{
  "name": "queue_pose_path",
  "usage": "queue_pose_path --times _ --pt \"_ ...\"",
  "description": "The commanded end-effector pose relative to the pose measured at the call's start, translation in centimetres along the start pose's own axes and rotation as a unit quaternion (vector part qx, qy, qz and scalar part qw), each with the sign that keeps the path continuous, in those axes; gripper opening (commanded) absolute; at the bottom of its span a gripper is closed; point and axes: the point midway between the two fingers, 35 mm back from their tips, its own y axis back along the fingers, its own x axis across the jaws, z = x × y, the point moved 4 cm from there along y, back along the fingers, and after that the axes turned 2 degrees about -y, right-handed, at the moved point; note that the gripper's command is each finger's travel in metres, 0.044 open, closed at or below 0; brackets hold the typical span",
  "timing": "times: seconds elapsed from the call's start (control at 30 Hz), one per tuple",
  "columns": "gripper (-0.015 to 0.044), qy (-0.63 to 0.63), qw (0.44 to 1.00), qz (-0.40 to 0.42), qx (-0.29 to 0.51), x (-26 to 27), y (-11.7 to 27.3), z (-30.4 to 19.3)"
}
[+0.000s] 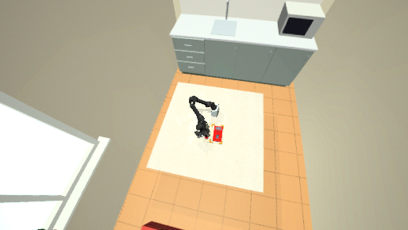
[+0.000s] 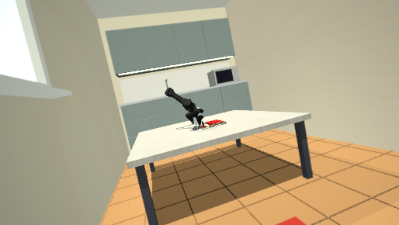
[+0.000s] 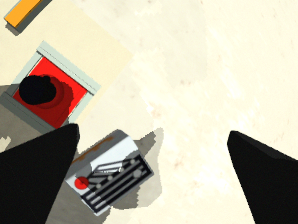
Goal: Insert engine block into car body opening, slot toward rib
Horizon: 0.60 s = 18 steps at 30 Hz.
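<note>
In the wrist view the engine block (image 3: pixel 111 174), pale with dark stripes and a red dot, lies on the table below the fingers, nearer the left one, whose edge borders its left corner. Whether they touch cannot be told. My gripper (image 3: pixel 154 135) is wide open with nothing held. The red car body (image 1: pixel 217 134) (image 2: pixel 215 122) lies just right of the gripper in the top and exterior views. Its opening and rib are too small to make out there. In the top and exterior views the block is too small or hidden by the arm.
At the upper left of the wrist view, a grey-green frame (image 3: pixel 70 68) on a tan board (image 3: pixel 107 47) surrounds a red piece with a black knob (image 3: pixel 37 90). An orange bracket (image 3: pixel 22 12) stands beyond it. Orange pieces stand at the car body's corners.
</note>
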Motion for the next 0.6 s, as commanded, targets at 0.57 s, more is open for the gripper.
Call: queue_pose_path --times 0.57 --pt "0.0440 0.335 0.938 0.091 0.013 -0.4 0.5 1.3"
